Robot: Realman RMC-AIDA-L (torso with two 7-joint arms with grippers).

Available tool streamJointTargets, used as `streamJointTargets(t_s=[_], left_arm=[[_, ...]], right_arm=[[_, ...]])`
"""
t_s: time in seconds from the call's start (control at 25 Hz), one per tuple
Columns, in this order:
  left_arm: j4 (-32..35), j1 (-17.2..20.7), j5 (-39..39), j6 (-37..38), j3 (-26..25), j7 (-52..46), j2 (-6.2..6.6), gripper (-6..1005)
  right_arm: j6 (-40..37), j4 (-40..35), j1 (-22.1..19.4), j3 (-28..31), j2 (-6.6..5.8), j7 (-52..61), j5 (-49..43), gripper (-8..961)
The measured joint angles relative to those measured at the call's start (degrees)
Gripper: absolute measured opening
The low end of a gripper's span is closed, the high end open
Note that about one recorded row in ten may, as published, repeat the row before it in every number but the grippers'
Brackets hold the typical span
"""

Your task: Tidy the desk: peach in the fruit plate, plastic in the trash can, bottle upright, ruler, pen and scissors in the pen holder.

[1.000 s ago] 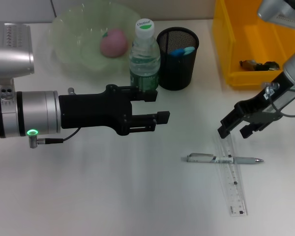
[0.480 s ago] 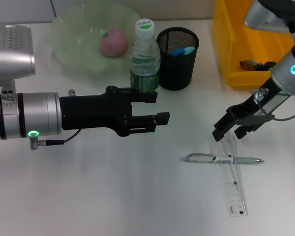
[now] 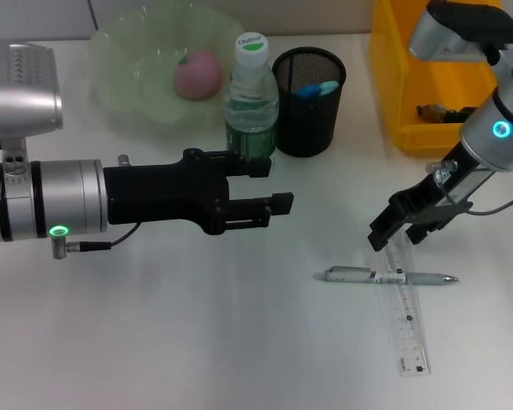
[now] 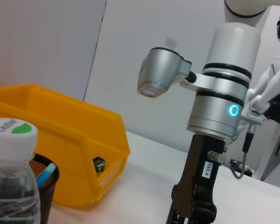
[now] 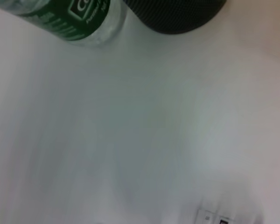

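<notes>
Right gripper (image 3: pixel 397 235) has edged left above ruler (image 3: pixel 405 313).

The head view looks forward and steeply down on the desk (image 3: pixel 197 342) from above; the left wrist view sits low, near the desk, facing level across it past the bottle (image 4: pixel 11 177), pen holder (image 4: pixel 45 184) and yellow bin (image 4: pixel 60 140) toward the right arm (image 4: pixel 221 112); the right wrist view faces down, close over the desk, sharing the bottle's base and pen holder's base.
</notes>
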Motion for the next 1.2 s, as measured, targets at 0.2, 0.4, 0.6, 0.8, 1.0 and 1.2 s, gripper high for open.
streamJointTargets(t_s=[0.2, 0.4, 0.6, 0.8, 1.0, 1.2], left_arm=[[-0.5, -0.3, -0.1, 0.0, 0.1, 0.0, 0.00, 659], [-0.6, -0.3, -0.1, 0.0, 0.1, 0.0, 0.00, 659], [-0.6, -0.3, -0.3, 0.0, 0.1, 0.0, 0.00, 659], [-0.6, -0.3, -0.2, -0.1, 0.1, 0.0, 0.00, 659], [-0.7, -0.2, -0.3, -0.5, 0.1, 0.0, 0.00, 659], [-0.7, -0.1, -0.2, -0.5, 0.1, 0.0, 0.00, 659]], right_arm=[[0.9, 0.0, 0.2, -1.4, 0.44, 0.1, 0.0, 656], [1.3, -0.1, 0.6, -1.5, 0.50, 0.1, -0.1, 655], [1.6, -0.1, 0.7, -1.5, 0.62, 0.0, -0.1, 655], [1.8, 0.0, 0.8, -1.5, 0.70, -0.1, -0.1, 656], [2.3, 0.0, 0.7, -2.0, 0.78, -0.2, -0.1, 656], [2.5, 0.0, 0.7, -2.1, 0.95, -0.2, -0.1, 655]])
